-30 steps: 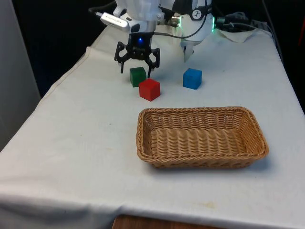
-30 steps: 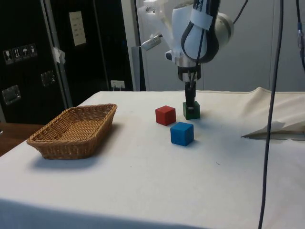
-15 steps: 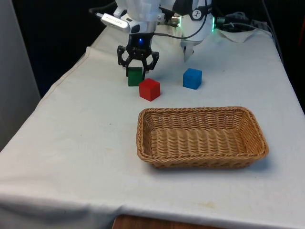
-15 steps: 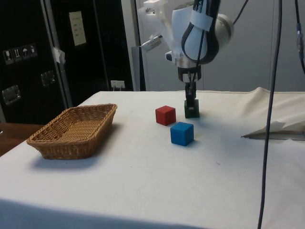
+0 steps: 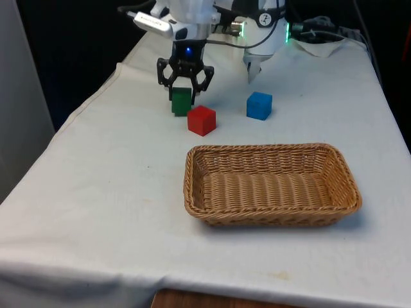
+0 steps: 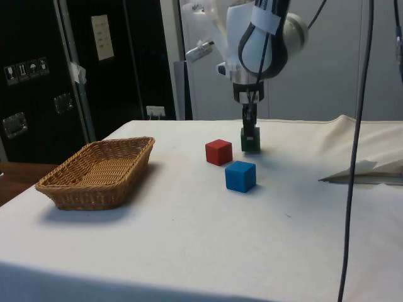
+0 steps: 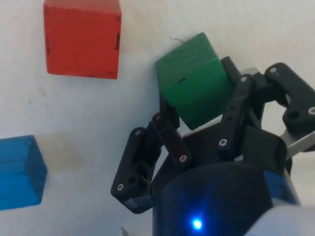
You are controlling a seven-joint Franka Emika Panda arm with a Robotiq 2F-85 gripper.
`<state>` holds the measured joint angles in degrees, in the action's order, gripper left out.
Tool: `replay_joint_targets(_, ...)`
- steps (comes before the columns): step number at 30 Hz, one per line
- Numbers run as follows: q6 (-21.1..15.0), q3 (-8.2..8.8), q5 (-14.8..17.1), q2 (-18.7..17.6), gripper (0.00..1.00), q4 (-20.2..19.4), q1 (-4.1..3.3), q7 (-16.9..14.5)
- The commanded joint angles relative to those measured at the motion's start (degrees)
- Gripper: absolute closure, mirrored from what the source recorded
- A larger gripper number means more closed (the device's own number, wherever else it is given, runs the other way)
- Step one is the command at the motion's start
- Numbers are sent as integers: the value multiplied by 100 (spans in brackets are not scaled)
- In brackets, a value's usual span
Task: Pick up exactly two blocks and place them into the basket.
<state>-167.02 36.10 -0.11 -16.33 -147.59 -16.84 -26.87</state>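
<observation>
Front cam sits past the near end of the table [image 5: 96, 192], a bit high, looking down its length, so the basket [image 5: 272, 184] is closest and the blocks are farther back. Side cam is lower, but still well above tabletop height, looking across the table's width with the basket [image 6: 94, 173] off to one side and the cabinets [image 6: 38, 75] behind. Both share the same stretch of cloth: basket, red block [image 5: 201, 120], blue block [image 5: 259, 105], green block [image 5: 182, 101]. Wrist cam points straight down from very close, right over the green block [image 7: 194, 86], with red [image 7: 82, 37] and blue [image 7: 17, 172] at its edges, so it overlaps both fixed views there.
</observation>
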Motion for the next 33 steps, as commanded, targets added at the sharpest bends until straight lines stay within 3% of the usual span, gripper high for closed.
replay_joint_targets(1, 115, 103, -92, 109, 95, 0, -52, 6)
replay_joint_targets(4, 223, 120, -103, 252, 95, 17, -57, -6)
replay_joint_targets(5, 172, 34, -17, 246, 95, -6, 0, -52)
replay_joint_targets(6, 258, 126, -109, 304, 95, 23, -57, -11)
replay_joint_targets(13, 476, 52, -40, 642, 95, 34, -6, -69)
replay_joint_targets(14, 619, 57, -86, 699, 95, 126, -52, -23)
replay_joint_targets(18, 785, 11, -69, 802, 95, 229, -86, 17)
replay_joint_targets(20, 848, -23, -69, 842, 95, 275, -92, 52)
replay_joint_targets(21, 796, -34, -40, 842, 95, 246, -57, -6)
replay_joint_targets(23, 934, -80, -86, 900, 95, 344, -109, 126)
replay_joint_targets(28, 1071, -189, -138, 1037, 95, 447, -126, 298)
replay_joint_targets(29, 1020, -223, -40, 1049, 95, 413, -97, 195)
replay_joint_targets(33, 1169, -252, -149, 1134, 95, 504, -138, 395)
